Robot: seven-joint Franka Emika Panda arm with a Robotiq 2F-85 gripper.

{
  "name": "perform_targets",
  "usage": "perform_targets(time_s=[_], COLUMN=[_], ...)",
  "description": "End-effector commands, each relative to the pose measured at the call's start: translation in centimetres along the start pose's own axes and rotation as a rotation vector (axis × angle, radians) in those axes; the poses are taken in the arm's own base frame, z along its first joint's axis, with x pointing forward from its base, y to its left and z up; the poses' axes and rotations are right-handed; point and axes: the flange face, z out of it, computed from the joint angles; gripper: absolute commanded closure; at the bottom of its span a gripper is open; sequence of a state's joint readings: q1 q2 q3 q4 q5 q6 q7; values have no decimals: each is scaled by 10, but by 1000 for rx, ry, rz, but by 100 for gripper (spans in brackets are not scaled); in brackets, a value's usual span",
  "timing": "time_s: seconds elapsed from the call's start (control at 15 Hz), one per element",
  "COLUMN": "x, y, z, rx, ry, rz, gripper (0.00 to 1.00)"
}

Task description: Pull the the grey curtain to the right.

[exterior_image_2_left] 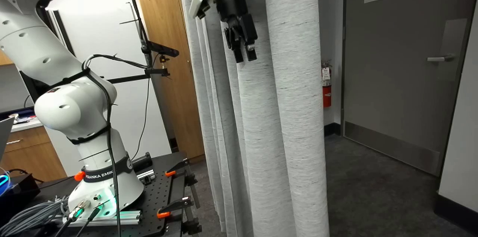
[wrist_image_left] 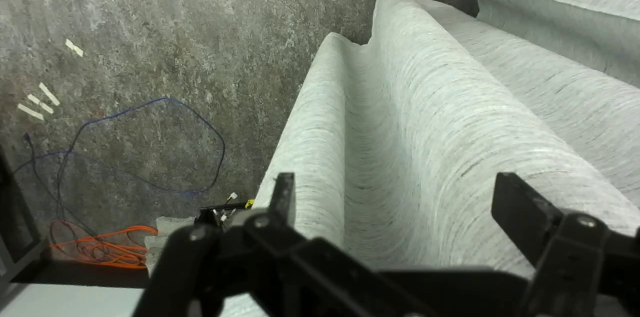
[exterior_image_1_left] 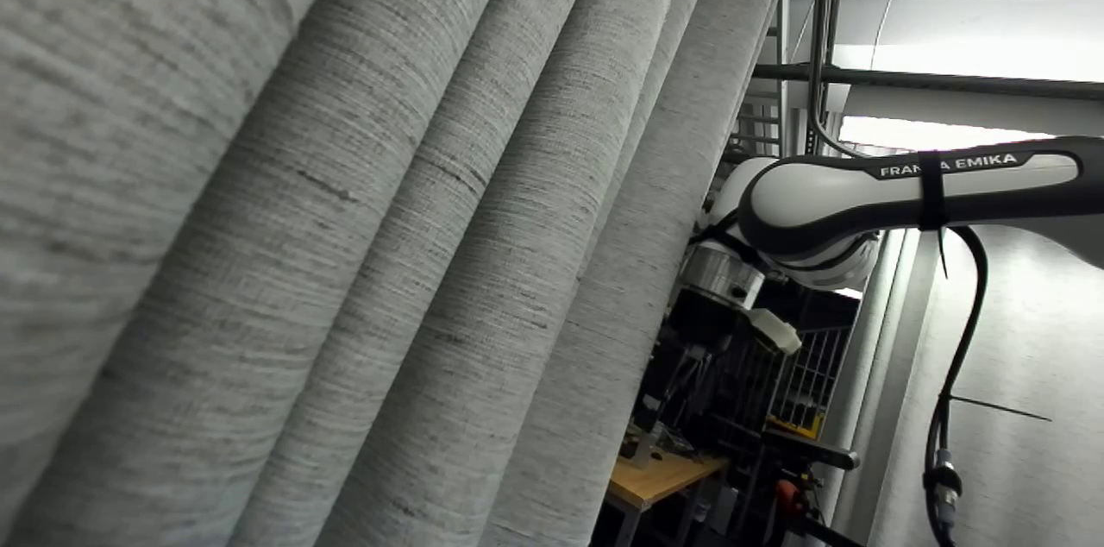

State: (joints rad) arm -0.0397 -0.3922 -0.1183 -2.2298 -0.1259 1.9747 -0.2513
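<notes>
As we look past the hand in the wrist view, its fingers stand wide apart, and we make out nothing gripped between them. Just beyond the tips comes the grey curtain: its outermost fold lies by the finger at the left of that view, a deeper fold crosses the gap, and the rest spreads off to the right. So most of the curtain lies ahead of the hand and toward the right side of that view; whether it touches either finger we cannot tell.

The coming move, we judge, turns on how those folds sit against the fingers. The curtain hangs with its long axis up and down, and in an exterior view the hand points down in front of it, roughly in line with the folds. The fingers should therefore come together across a fold, which suits a sideways pull; we would want it well between them first, or the slack weave may slip free.

Farther off, past the curtain's foot, we see mottled floor with an orange cable in loose coils, and in an exterior view, beyond the curtain, a red fire extinguisher and a grey door
</notes>
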Motion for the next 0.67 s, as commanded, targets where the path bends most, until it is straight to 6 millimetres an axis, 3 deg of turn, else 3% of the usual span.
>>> perform_targets(time_s=[0.0, 0.6], x=[0, 0], y=[0, 0], z=[0, 1], rx=[0, 1], ry=[-1, -5], rz=[0, 0], gripper=[0, 1])
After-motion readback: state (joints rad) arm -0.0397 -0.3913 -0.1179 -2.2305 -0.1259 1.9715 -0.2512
